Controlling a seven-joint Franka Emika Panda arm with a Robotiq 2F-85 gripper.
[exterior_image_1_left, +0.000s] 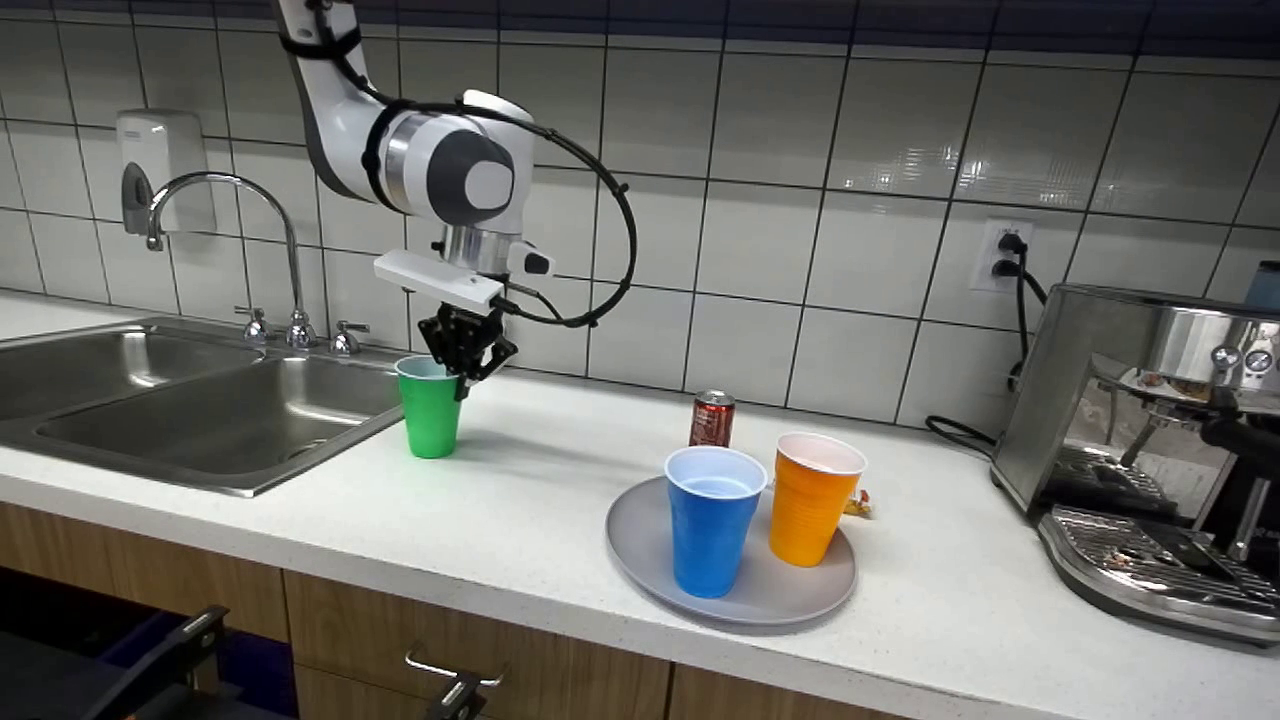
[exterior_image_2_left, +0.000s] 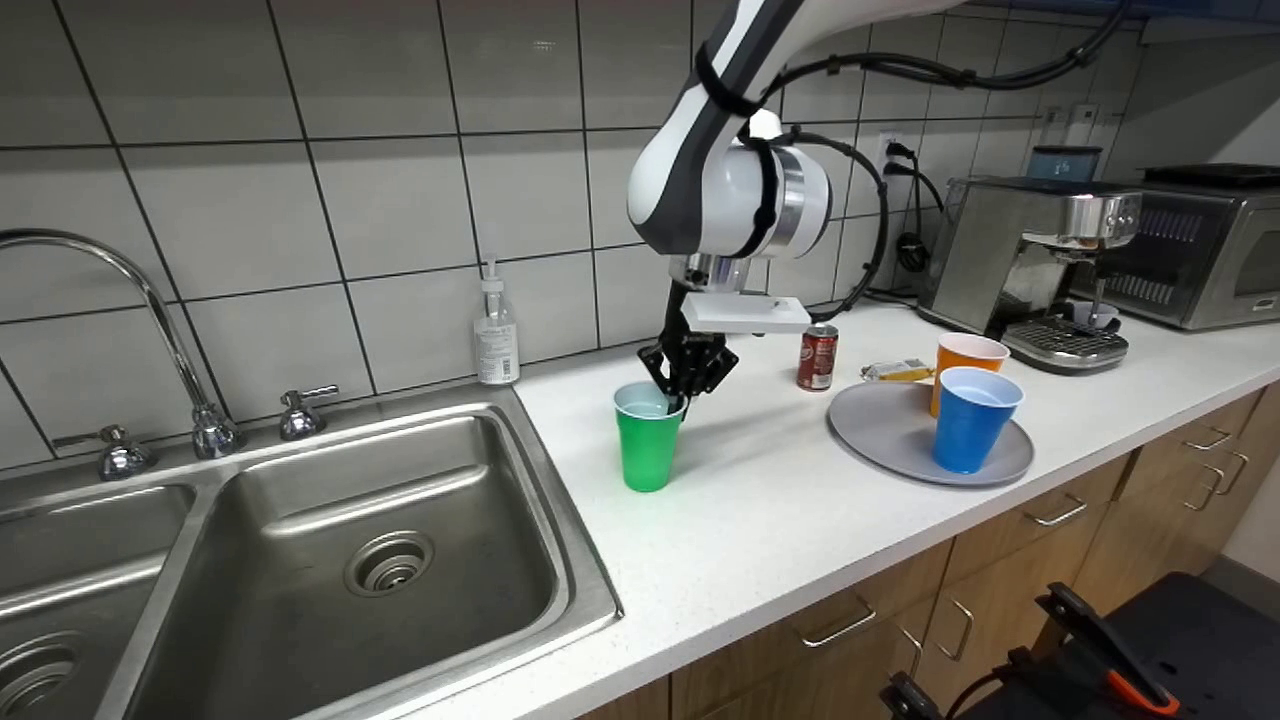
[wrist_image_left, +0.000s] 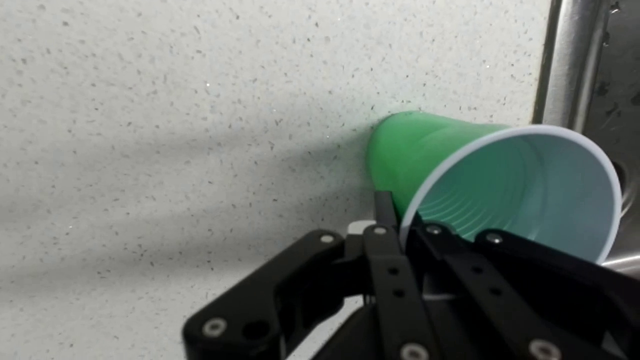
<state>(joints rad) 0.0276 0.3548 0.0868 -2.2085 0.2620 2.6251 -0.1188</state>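
White wall tiles (exterior_image_1_left: 760, 240) rise behind my gripper (wrist_image_left: 404, 222), and a pale, speckled counter (exterior_image_1_left: 560, 470) lies below it. I see the gripper's two fingers pinched on the rim of the green cup (exterior_image_2_left: 645, 450), with one finger inside and one outside. That cup stands on the counter, open end up, just under the gripper and on the side nearer the metal sink (exterior_image_2_left: 300, 600). Past the cup, a shiny tap (exterior_image_1_left: 293, 260) bends over the sink, and a clear pump bottle (exterior_image_2_left: 497, 345) stands by the sink's back corner. Away from the gripper on the other side, I come first to a red can (exterior_image_2_left: 818, 358). Farther off from the gripper is a gray plate (exterior_image_2_left: 880, 435), with a blue cup (exterior_image_2_left: 972, 425) and an orange cup (exterior_image_1_left: 812, 505) standing on it, near each other. Something small in a shiny wrapper (exterior_image_2_left: 897, 371) lies by the plate, and much farther from my gripper stands a big silver coffee machine (exterior_image_2_left: 970, 250).
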